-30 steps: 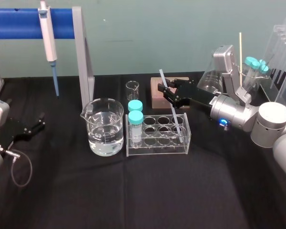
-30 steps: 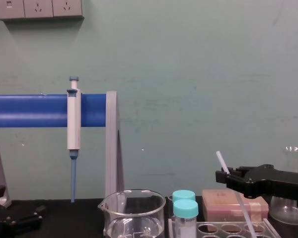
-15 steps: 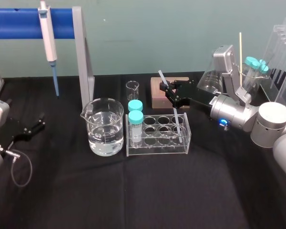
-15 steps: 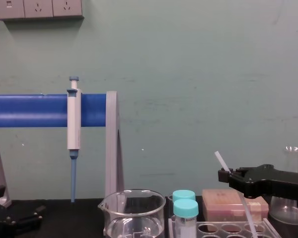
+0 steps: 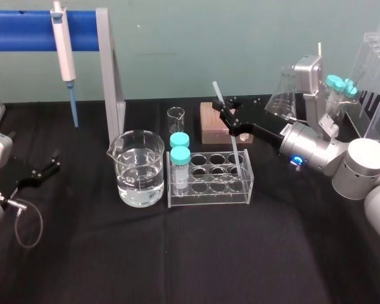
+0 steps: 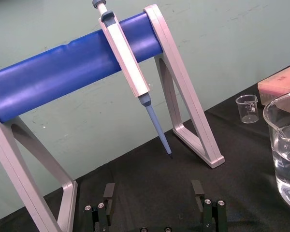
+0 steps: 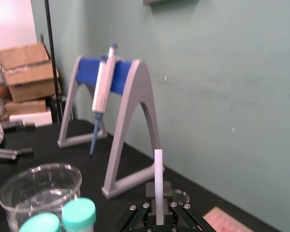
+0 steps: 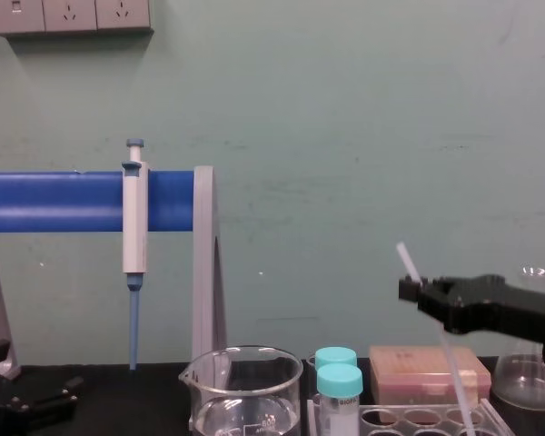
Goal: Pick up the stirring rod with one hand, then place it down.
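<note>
Right pincer (image 5: 231,117), seen from the head, reaches in from the right over the black table (image 5: 177,253) and is closed on the stirring rod (image 5: 234,151) near its upper end. The rod stands steeply, top tilted left and far. Its lower end comes down at the right-hand wells of the clear test-tube rack (image 5: 209,190); I cannot tell whether it touches the rack. A water-filled beaker (image 5: 139,168) stands just left of the rack, and two teal-capped tubes (image 5: 180,155) sit in the rack's left end. The left pincer (image 5: 41,172) rests on the table at the far left, well apart from the glassware.

In the left wrist view, the left pincer's fingers stand wide apart with nothing between them, facing the pipette (image 6: 128,63) that hangs on the blue stand (image 6: 53,72).

In the right wrist view, the rod rises straight up from between the closed jaws.

From the chest, the right pincer is above the rack. A short stub of rod pokes out above it, and the rest slants down to the right.
</note>
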Controlling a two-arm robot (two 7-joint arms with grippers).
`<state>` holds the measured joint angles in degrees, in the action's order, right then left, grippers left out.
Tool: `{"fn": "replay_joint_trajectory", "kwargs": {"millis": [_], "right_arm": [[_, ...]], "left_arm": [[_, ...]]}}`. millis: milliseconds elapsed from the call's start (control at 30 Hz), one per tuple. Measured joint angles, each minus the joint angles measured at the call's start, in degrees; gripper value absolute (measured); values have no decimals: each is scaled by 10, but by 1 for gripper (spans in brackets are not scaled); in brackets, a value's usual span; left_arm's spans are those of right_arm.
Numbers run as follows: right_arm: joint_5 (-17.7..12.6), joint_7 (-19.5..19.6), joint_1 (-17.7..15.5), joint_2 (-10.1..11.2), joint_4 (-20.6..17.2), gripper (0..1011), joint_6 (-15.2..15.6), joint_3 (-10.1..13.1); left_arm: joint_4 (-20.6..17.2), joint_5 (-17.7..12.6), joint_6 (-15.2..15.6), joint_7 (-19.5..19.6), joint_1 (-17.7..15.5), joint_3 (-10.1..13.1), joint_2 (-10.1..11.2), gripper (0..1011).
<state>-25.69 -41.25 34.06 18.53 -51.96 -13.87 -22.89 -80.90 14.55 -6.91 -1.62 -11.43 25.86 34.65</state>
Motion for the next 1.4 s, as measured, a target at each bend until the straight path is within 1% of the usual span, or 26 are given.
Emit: {"fn": "replay_joint_trajectory", "kwargs": {"millis": [33,133,300,433,533,600,700,733,767,867,900,967,1000,1067,1100,1167,1200,1300,1333,1400], "right_arm": [[-5,2,-7,1,-15,78,0,5],[-12,5,-17,3,-34,78,1,10],[-35,16,-41,11,-96,78,8,28],[-45,23,-50,14,-123,78,10,35],[-55,32,-59,17,-151,78,12,44],[-57,38,-62,18,-162,78,11,46],[-56,49,-68,21,-178,78,3,50],[-53,53,-69,21,-182,78,-1,51],[-45,61,-72,21,-187,78,-13,52],[-27,74,-77,21,-192,78,-35,53],[-15,82,-80,20,-194,78,-47,54],[-1,91,-83,20,-196,78,-60,56],[13,99,-87,19,-197,78,-72,57],[25,105,-91,19,-198,78,-84,59],[36,109,-95,18,-197,78,-96,61],[45,112,-98,17,-194,78,-110,63],[51,113,-100,14,-188,78,-125,65],[55,113,-102,9,-173,78,-145,68],[53,112,-103,4,-164,78,-154,71],[50,109,-103,0,-153,78,-159,75]], "left_arm": [[0,0,0,0,0,0,0,1000],[0,0,0,0,0,0,0,1000],[0,0,0,0,0,0,0,1000],[0,0,0,0,0,0,0,1000],[0,0,0,0,0,0,0,1000],[0,0,0,0,0,0,0,1000],[0,0,0,0,0,0,0,1000],[0,0,0,0,0,0,0,1000],[0,0,0,0,0,0,0,1000],[0,0,0,0,0,0,0,1000],[0,0,0,0,0,0,0,1000],[0,0,0,0,0,0,0,1000],[0,0,0,0,0,0,0,1000],[0,0,0,0,0,0,0,1000],[0,0,0,0,0,0,0,1000],[0,0,0,0,0,0,0,1000],[0,0,0,0,0,0,0,1000],[0,0,0,0,0,0,0,1000],[0,0,0,0,0,0,0,1000],[0,0,0,0,0,0,0,1000]]}}
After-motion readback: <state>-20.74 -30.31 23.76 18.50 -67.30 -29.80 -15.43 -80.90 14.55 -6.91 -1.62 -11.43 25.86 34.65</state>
